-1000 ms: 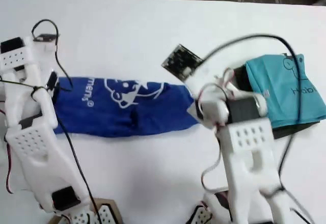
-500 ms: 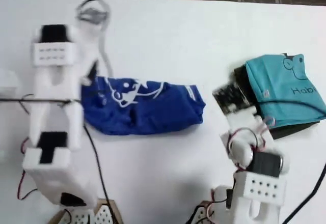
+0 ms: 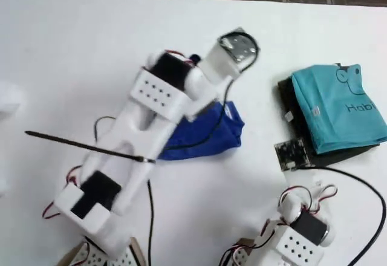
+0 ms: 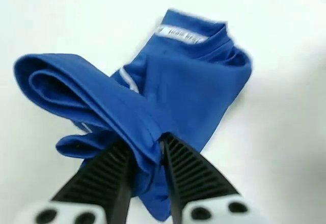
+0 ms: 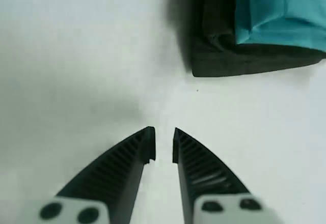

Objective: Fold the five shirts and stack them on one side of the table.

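left gripper (image 4: 158,145) is clamping a raised fold of the blue shirt (image 4: 188,81), the rest trailing onto the table (image 4: 285,132); right gripper (image 5: 164,142) is hovering, tips slightly apart, short of the teal shirt (image 5: 280,10) lying on the black shirt (image 5: 219,56).

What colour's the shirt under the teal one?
The bottom shirt is black, clearest in the right wrist view.
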Tool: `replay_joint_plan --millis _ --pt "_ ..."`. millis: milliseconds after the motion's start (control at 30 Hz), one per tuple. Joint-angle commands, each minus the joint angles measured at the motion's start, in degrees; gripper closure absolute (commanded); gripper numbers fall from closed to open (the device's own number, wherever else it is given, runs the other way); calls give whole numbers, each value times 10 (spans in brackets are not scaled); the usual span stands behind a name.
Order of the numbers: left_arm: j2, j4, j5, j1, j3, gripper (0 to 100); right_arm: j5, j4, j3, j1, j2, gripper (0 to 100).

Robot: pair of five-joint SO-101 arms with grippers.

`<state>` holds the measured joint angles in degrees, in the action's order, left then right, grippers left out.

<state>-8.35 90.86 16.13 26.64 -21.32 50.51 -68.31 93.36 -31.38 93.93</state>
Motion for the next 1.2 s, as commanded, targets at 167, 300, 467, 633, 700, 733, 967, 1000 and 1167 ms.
replay_joint_plan --millis 167,300,467,633,700,733,967,1000,1167 --pt "-106 -68 -15 63 -8 974 -63 5 36 -22 91 925" --pt "-143 -93 -16 88 -8 974 -65 5 36 -23 88 925" --pt "-171 -114 -16 99 -8 974 -64 5 36 -23 87 925" --pt "-193 -117 -15 99 -12 974 -64 5 36 -22 87 925" --pt "-198 -113 -15 99 -30 974 -64 6 36 -22 87 925" --pt "-200 -113 -15 99 -40 972 -64 6 36 -22 87 925" --pt "-198 -40 -4 78 -144 792 -64 6 36 -22 87 925" --pt "-198 -22 -2 66 -170 799 -64 6 36 -22 87 925" --pt "-204 25 -2 -45 -270 814 -64 6 36 -22 87 925"
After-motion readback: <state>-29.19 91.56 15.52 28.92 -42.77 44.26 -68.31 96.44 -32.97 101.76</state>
